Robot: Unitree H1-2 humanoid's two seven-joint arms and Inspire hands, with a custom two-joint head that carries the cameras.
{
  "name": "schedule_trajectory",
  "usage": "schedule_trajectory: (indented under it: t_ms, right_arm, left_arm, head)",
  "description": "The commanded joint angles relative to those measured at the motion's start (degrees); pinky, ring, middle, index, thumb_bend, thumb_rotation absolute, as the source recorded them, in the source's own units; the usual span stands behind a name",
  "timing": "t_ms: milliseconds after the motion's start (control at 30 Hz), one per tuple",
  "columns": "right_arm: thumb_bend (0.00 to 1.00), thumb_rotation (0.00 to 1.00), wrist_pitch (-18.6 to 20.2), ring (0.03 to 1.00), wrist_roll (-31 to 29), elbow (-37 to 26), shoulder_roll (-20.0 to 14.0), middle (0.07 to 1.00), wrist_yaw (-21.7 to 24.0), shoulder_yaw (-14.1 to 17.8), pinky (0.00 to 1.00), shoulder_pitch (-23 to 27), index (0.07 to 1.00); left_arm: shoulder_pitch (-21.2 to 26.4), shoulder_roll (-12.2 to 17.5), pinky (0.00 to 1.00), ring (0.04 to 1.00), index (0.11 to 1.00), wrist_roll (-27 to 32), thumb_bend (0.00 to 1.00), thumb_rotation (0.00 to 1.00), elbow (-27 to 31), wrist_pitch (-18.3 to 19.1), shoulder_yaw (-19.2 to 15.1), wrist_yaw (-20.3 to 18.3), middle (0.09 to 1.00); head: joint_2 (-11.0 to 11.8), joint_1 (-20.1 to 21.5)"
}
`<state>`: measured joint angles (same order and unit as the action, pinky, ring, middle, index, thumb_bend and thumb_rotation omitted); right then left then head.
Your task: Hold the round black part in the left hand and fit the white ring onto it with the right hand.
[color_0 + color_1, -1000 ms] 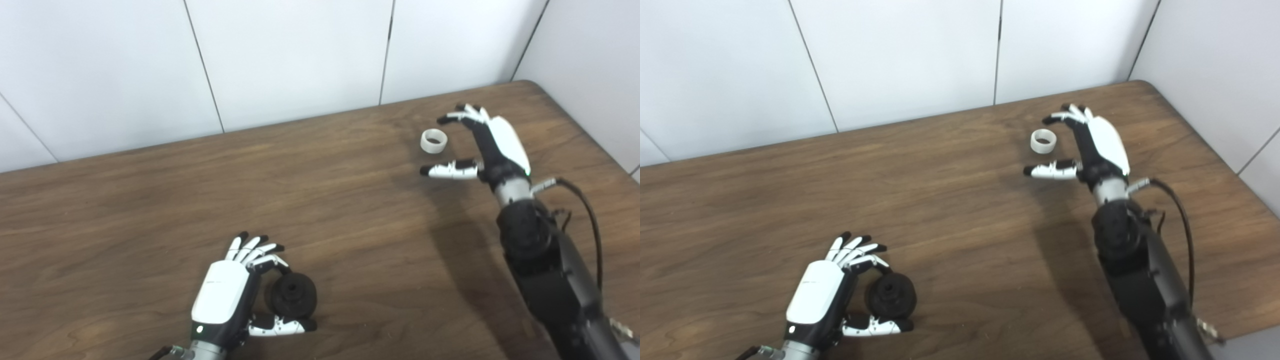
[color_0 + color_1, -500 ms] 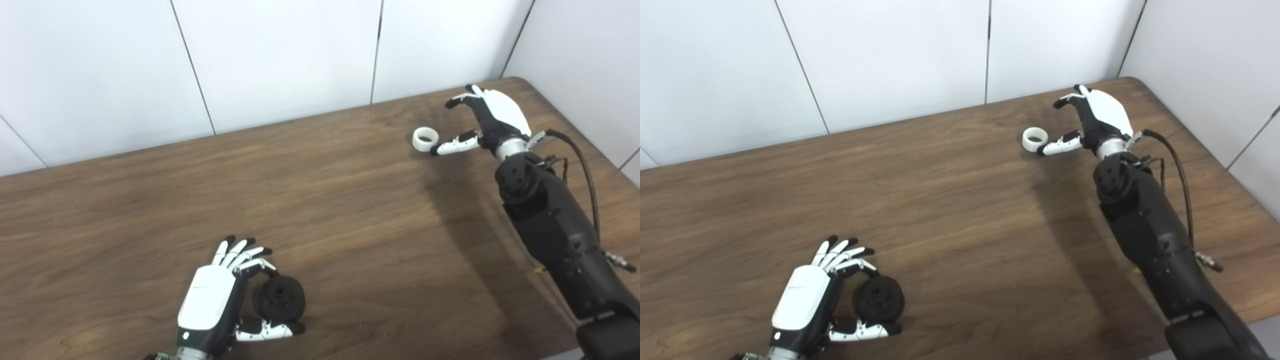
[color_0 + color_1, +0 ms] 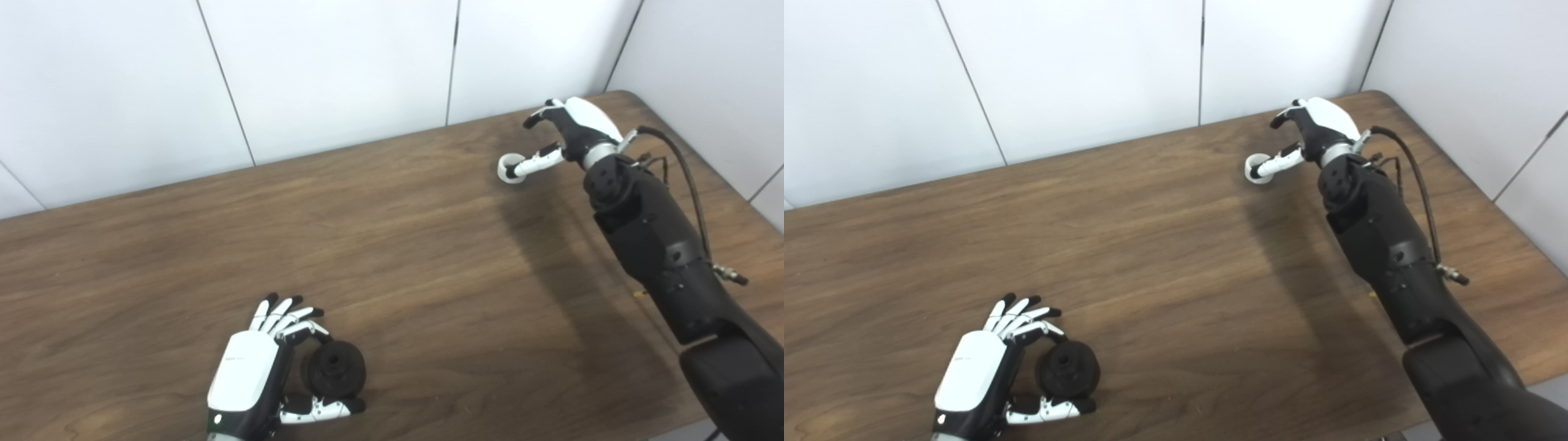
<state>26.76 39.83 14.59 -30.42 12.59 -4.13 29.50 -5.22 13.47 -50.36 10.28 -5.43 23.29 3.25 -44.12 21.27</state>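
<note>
On the wooden table (image 3: 429, 257), the left hand (image 3: 257, 373) cupped the round black part (image 3: 335, 369) near the front edge. Far back right, the open right hand (image 3: 566, 131) touched the white ring (image 3: 507, 169) with its thumb.

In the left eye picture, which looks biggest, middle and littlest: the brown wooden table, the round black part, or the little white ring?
Largest to smallest as they look in the left eye view:
1. Brown wooden table, by far.
2. Round black part beside the left hand.
3. White ring at the right hand.
The ring sits farther from the camera, so the real gap may be smaller.
</note>
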Motion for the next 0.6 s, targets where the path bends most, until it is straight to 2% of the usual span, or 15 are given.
schedule_trajectory:
  t_ms: [0, 267, 567]
  right_arm:
    - [0.85, 0.31, 0.2, 1.0, 2.0, -0.2, -0.3, 0.968, 0.1, 0.4, 0.98, 3.7, 0.752]
    - [0.84, 0.3, 0.1, 1.0, 5.8, 1.2, 2.3, 0.968, 2.8, 1.1, 1.0, 4.2, 0.766]
    - [0.85, 0.31, 0.2, 1.0, 8.7, 3.0, 3.0, 0.954, 4.2, 1.6, 1.0, 4.2, 0.756]
  left_arm:
    - [-1.5, 1.5, 1.0, 0.91, 0.484, -0.7, 0.53, 0.06, -0.5, 0.6, 0.0, -2.2, 0.795]
    - [-1.4, 1.2, 1.0, 0.904, 0.484, -0.1, 0.53, 0.06, -0.1, 0.4, -0.4, -1.9, 0.796]
    - [-1.3, 1.0, 1.0, 0.903, 0.484, -0.3, 0.53, 0.06, 0.3, 0.4, -0.3, -2.1, 0.794]
  head:
    - [0.0, 0.0]
    - [-0.2, -0.1]
    - [-0.4, 0.1]
